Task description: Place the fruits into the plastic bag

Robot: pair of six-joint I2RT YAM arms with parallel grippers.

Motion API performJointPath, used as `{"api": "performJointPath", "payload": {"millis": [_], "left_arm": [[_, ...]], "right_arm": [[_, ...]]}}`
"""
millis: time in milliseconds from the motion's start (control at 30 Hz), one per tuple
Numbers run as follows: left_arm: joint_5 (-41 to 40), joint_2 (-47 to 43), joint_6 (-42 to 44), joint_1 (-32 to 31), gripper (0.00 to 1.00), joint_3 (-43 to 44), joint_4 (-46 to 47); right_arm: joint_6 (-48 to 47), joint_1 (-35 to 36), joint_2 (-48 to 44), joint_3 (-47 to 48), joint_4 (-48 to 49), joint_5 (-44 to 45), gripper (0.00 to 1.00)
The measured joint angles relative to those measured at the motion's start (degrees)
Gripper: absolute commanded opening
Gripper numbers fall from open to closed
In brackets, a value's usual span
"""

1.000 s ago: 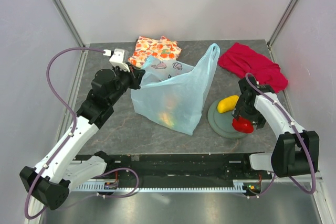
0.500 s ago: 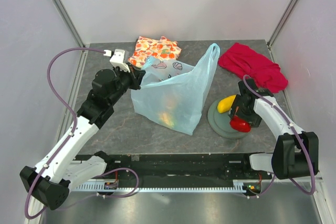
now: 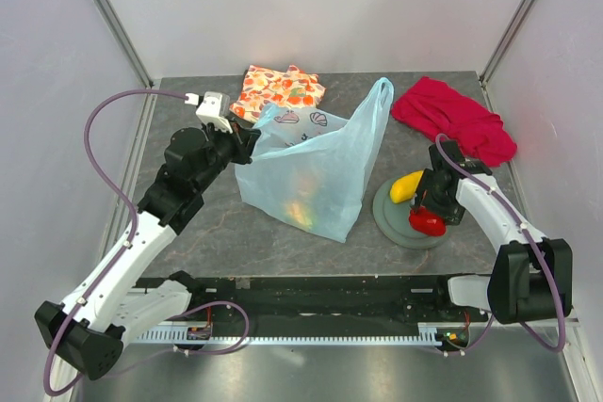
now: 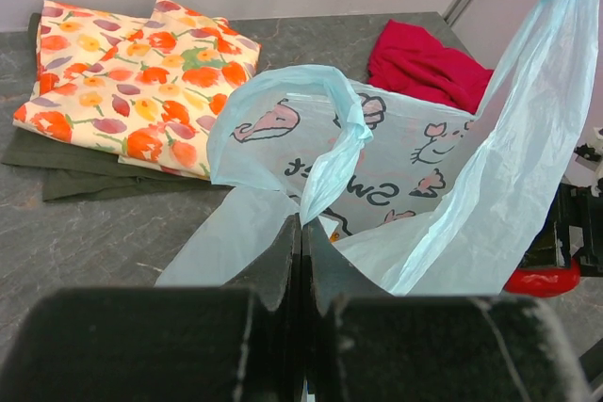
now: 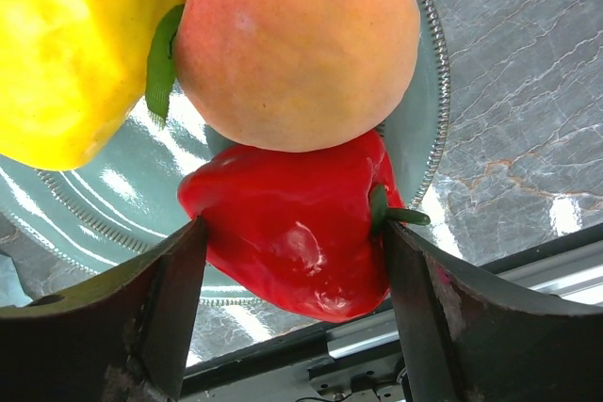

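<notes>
Bag (image 4: 452,185): rim pinched in the closed left gripper (image 4: 301,233), apparently to keep its mouth open; red pepper (image 5: 301,251) straddled by the spread right gripper (image 5: 294,228) (peach (image 5: 297,44), mango (image 5: 75,44) just beyond), seemingly lined up for grasping.

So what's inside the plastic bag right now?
Through the plastic bag's translucent wall, blurred orange and yellow-green shapes show near the bottom. Which fruits they are cannot be told. In the left wrist view, folded plastic covers the bag's floor.
</notes>
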Motion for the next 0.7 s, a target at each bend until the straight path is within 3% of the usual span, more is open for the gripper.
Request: {"api": "performJointPath", "payload": {"millis": [33, 200, 333, 700], "left_arm": [[0.0, -0.11, -0.09, 0.0, 0.02, -0.02, 0.0], [0.0, -0.31, -0.31, 0.0, 0.02, -0.2, -0.04], [0.0, -0.31, -0.33, 0.0, 0.02, -0.22, -0.07], [0.0, -0.31, -0.33, 0.0, 0.02, -0.22, -0.07]], "right_arm": [[-0.07, -0.02, -0.07, 0.0, 0.0, 0.0, 0.39], [-0.5, -0.02, -0.44, 0.0, 0.0, -0.02, 0.24], [-0.57, -0.02, -0.9, 0.0, -0.04, -0.04, 0.02], [-1.09, -0.02, -1.84, 2.08, -3.06, -3.89, 0.0]]}}
